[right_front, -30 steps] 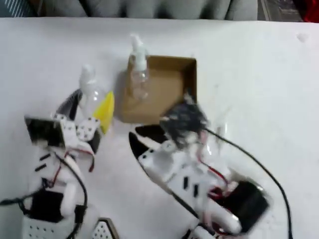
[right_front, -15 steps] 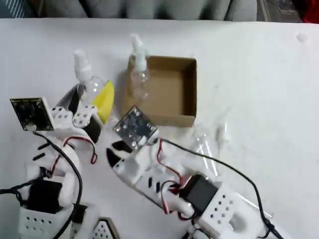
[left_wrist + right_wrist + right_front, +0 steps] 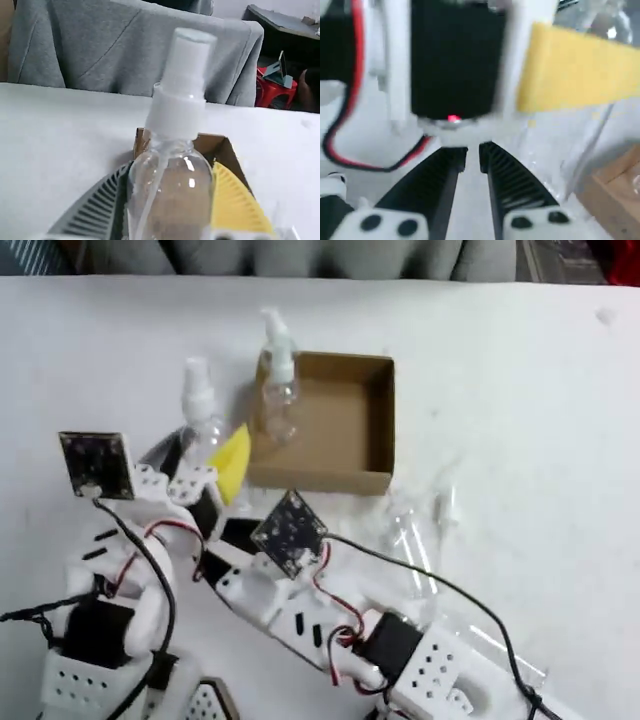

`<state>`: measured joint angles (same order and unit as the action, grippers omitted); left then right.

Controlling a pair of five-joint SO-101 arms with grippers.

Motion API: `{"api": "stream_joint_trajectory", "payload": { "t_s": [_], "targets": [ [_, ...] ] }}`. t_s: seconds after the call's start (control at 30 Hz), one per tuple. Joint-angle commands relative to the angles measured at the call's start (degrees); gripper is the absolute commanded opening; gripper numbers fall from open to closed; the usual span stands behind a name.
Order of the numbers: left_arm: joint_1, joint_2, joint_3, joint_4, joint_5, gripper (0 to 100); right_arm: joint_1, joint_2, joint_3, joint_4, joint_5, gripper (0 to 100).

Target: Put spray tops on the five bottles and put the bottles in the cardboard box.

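Just off the left wall of the shallow brown cardboard box [image 3: 320, 478], the left fingers [image 3: 235, 205], one yellow and one grey, were clamped around the belly of a clear plastic bottle with a white spray top [image 3: 175, 150] and held it upright.

Close quarters here! The right fingers [image 3: 447, 185], black and pressed nearly together on nothing, sat right under the left arm's wrist, and the right wrist view showed the yellow finger just beyond them. If either arm swung from there, a knock between the two looked like the first danger. A knock could twist the held bottle loose.

A second capped clear bottle [image 3: 278, 380] stood at the box's left wall, seemingly just inside and right beside the way in. Carrying the held bottle over that wall too low could tip it or shove the box. The plastic was smooth and round, too, so a slip in the grip seemed possible.

Right of the box, at least one bare clear bottle [image 3: 410, 535] and a loose white spray top [image 3: 443, 505] lay on the white surface [image 3: 520, 370], so plenty of the job remained.
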<state>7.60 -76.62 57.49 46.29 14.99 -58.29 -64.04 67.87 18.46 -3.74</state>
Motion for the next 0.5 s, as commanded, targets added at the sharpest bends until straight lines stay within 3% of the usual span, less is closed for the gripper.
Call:
{"api": "stream_joint_trajectory", "payload": {
  "t_s": [0.0, 0.2, 0.47],
  "targets": [
    [0.92, -3.3, -1.32, 3.87, -6.24, 2, 1.27, 1.1, -0.7, -1.89, 0.0, 1.6],
    [1.45, -14.55, -0.7, 7.3, -6.51, 2, 4.97, 5.67, -0.7, -3.03, -0.18, 1.6],
    [0.92, -14.37, 1.93, 5.54, -6.51, 2, 5.14, 5.49, 0.0, -3.12, 0.0, 1.6]
  ]
}}
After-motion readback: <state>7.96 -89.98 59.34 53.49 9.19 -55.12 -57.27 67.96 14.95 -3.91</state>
